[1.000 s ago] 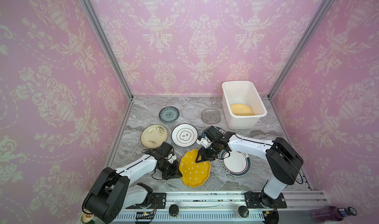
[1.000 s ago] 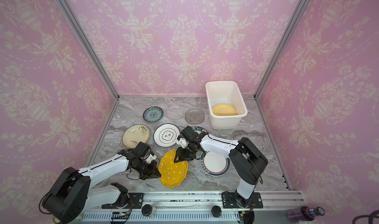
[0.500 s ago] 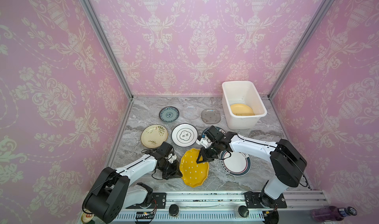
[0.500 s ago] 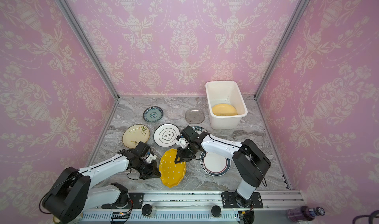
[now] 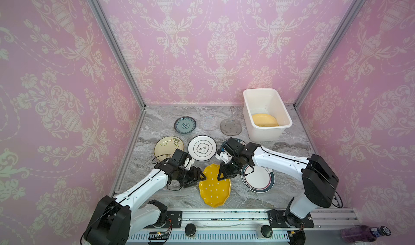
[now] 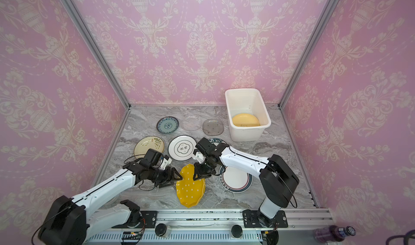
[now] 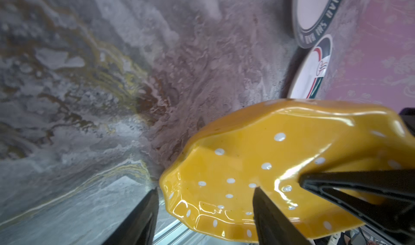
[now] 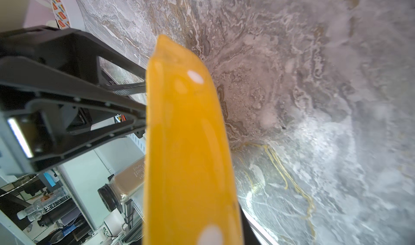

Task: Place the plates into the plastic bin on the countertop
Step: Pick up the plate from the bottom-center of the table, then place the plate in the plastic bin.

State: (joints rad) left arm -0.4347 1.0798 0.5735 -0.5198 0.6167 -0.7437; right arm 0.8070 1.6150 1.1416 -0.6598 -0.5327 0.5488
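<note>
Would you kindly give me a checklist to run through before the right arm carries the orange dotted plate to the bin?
1. Right pincer shut on the orange plate: ok.
2. Left pincer open: ok.
3. Left pincer clear of the plate: not ok, the rim sits between its fingers.
4. Plate's low edge off the countertop: cannot tell.
5. Room in the plastic bin: ok, one pale yellow plate inside.

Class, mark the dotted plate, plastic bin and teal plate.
dotted plate (image 5: 215,187), in a top view, face
plastic bin (image 5: 266,134), in a top view, front wall
teal plate (image 5: 185,125), in a top view, centre
</note>
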